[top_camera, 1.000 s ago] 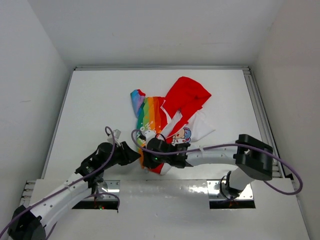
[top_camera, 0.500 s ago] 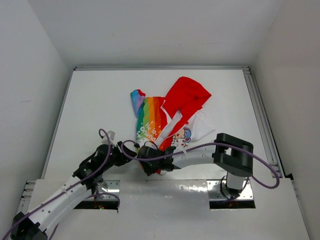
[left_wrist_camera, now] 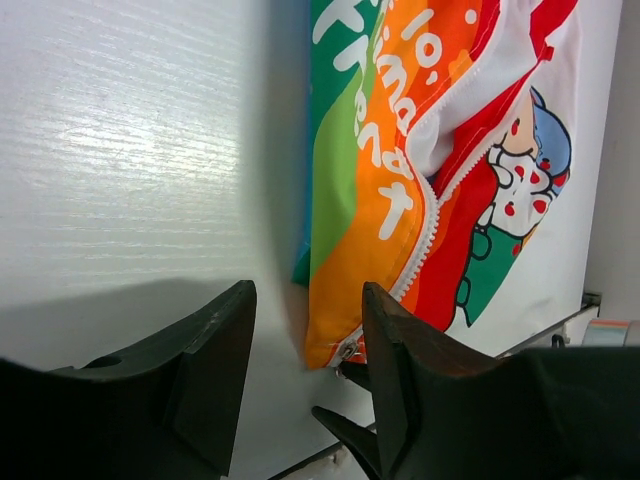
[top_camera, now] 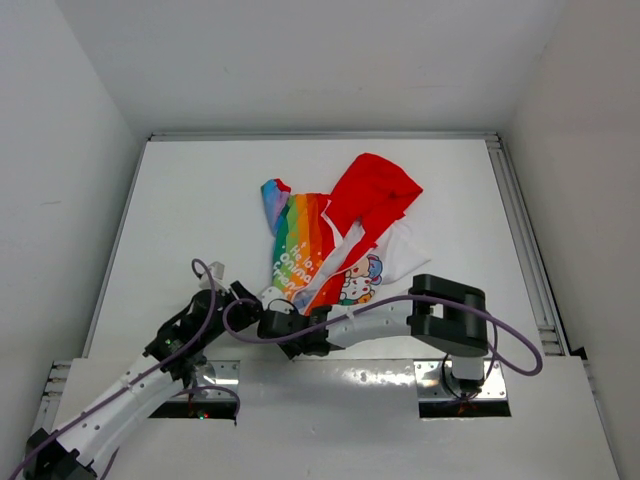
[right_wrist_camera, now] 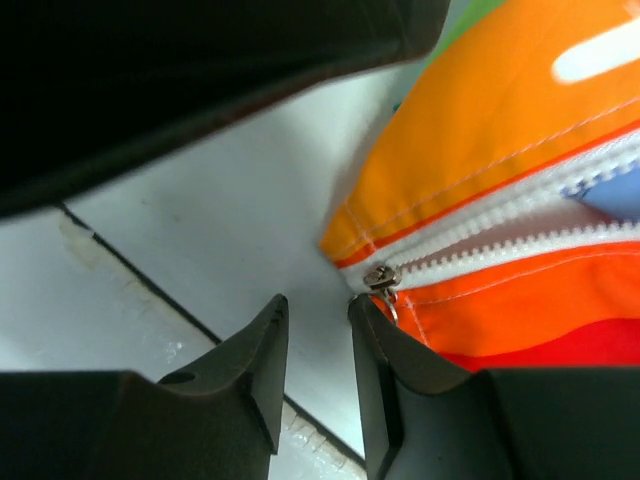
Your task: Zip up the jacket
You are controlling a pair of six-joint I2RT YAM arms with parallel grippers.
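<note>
White surface: 1 jacket, zip undone, just ahead of claws. R claw slightly apart, empty, zip pull at its tips. L claw apart, empty. Step: reaching pull; next, pinch it.

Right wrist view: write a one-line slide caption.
Right gripper, jaws slightly apart and empty, poised beside the zipper slider at the bottom hem of the jacket, teeth unjoined beyond it.

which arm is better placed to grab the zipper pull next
Probably the right: the zipper pull lies just beside the right gripper's parted fingertips at the jacket's hem corner. The left gripper is open and close too, better suited to pinning the hem.
</note>
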